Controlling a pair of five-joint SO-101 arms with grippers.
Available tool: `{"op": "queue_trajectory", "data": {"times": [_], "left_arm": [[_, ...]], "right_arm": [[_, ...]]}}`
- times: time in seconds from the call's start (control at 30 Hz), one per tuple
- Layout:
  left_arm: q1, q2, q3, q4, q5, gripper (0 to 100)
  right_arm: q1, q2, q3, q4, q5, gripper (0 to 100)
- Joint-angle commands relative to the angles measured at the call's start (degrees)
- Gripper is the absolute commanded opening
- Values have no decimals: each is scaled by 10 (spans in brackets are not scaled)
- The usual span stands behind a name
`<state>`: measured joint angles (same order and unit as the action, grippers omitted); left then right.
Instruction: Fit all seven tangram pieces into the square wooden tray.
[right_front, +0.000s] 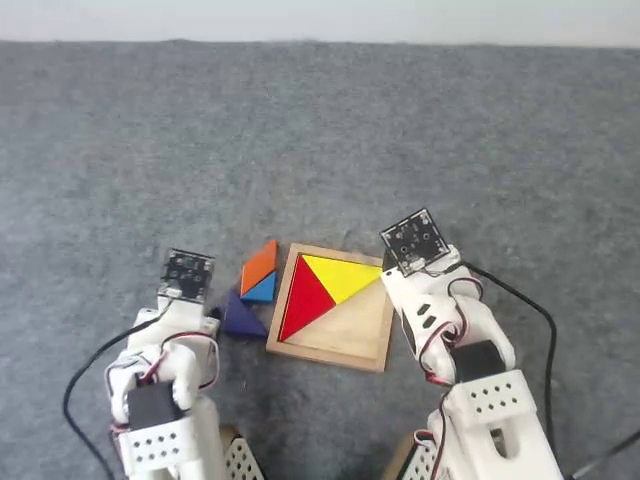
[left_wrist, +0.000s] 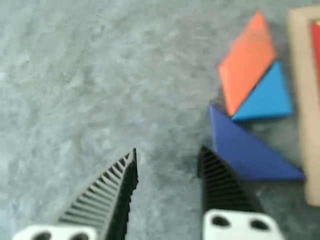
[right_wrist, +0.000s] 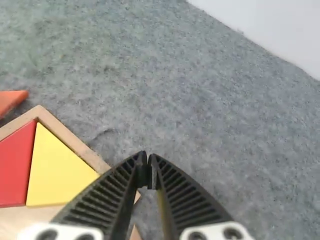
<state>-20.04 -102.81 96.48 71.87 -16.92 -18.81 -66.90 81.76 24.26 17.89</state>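
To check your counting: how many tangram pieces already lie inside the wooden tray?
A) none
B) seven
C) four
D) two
D: the red triangle and the yellow triangle lie inside the wooden tray, and the rest of its floor is bare wood.

Lab bench: grey felt mat (right_front: 300, 130), white wall (right_front: 320, 18).

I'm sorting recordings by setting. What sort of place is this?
Likely a robotics lab workbench: a grey felt-like mat as the work surface, a white wall behind it, and a wooden tangram tray on the mat.
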Motion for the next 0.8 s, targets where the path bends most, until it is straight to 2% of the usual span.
{"op": "queue_trajectory", "data": {"times": [0.0,0.2,0.37,0.57,0.77], "left_arm": [[-19,1,0,-8,-7,117],[-18,2,0,-6,-53,115],[-18,2,0,-7,-54,115],[-19,2,0,-11,-53,115],[-21,2,0,8,-53,115]], "right_arm": [[-15,-15,-4,-12,7,9],[-59,-15,39,-67,9,9],[-55,-15,73,-140,9,9],[-54,-15,76,-145,67,8],[-50,-14,76,-146,68,8]]}}
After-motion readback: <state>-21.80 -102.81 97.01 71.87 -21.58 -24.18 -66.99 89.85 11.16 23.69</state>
